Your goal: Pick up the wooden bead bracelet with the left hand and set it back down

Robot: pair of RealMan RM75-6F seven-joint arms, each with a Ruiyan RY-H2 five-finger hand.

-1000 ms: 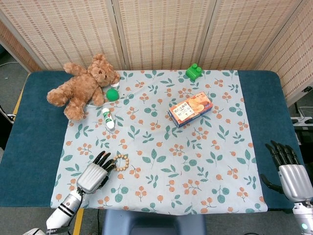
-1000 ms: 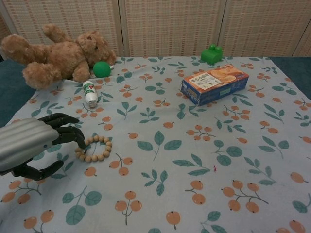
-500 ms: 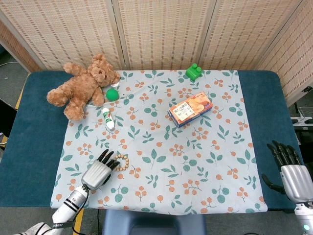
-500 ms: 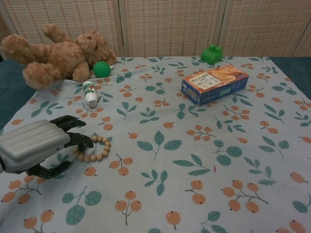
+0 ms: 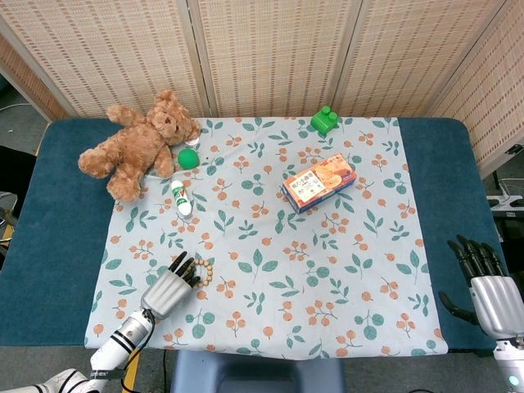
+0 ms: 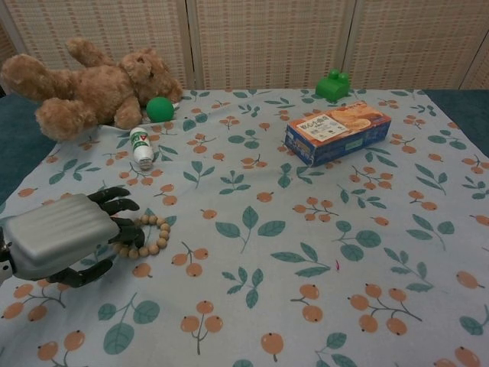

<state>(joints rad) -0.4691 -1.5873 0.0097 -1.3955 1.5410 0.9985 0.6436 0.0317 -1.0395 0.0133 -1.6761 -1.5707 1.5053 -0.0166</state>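
Observation:
The wooden bead bracelet (image 5: 205, 273) (image 6: 150, 235) lies flat on the floral cloth near the front left. My left hand (image 5: 167, 288) (image 6: 63, 238) sits low just left of it, palm down. Its dark fingers (image 6: 127, 229) are spread and curl over the bracelet's left side, touching the beads. The thumb (image 6: 82, 274) lies apart underneath, and the ring is not lifted. My right hand (image 5: 489, 296) hovers at the front right over the blue table edge, fingers extended and holding nothing. It does not show in the chest view.
A brown teddy bear (image 5: 139, 142), a green ball (image 5: 189, 158) and a small white bottle (image 5: 182, 199) lie at the back left. An orange snack box (image 5: 318, 182) sits mid-table, and a green toy block (image 5: 324, 120) near the back edge.
My left hand has sunk lower, its fingers closing further over the bracelet's left side. The bracelet has barely shifted. The right hand has not moved.

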